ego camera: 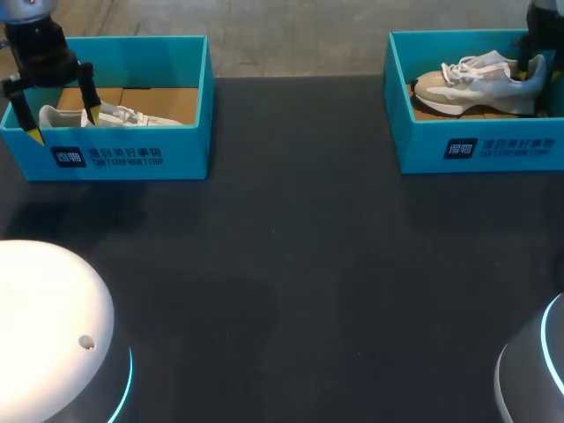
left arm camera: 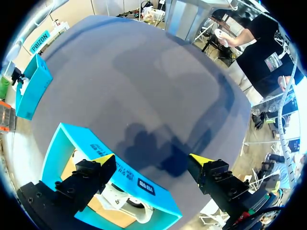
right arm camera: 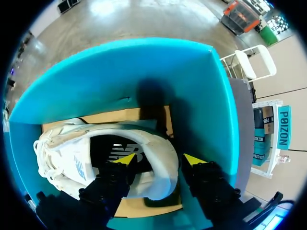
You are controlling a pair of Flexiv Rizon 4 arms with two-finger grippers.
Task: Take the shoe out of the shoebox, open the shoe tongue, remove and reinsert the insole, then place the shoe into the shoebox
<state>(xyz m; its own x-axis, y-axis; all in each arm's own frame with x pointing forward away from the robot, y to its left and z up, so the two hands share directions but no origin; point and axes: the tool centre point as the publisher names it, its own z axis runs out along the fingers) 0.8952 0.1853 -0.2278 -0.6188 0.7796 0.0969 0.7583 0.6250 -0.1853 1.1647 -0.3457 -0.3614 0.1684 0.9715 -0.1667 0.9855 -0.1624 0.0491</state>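
Observation:
Two teal shoeboxes stand at the table's far corners. The right box (ego camera: 476,145) (right arm camera: 120,72) holds a beige and white sneaker (ego camera: 480,84) (right arm camera: 67,153), resting upright on the cardboard floor. My right gripper (ego camera: 531,69) (right arm camera: 159,158) is down in this box at the shoe's heel. One finger is inside the shoe opening and the other outside the heel wall, with a slight gap at each side, so it stands open. The left box (ego camera: 132,154) (left arm camera: 129,177) holds a white shoe (ego camera: 115,115) (left arm camera: 120,203). Above its front wall, my left gripper (ego camera: 62,124) (left arm camera: 152,159) hangs wide open and empty.
Dark tabletop (ego camera: 291,264) stretches between and in front of the boxes. The right box's side wall is close beside my right gripper's outer finger (right arm camera: 194,160).

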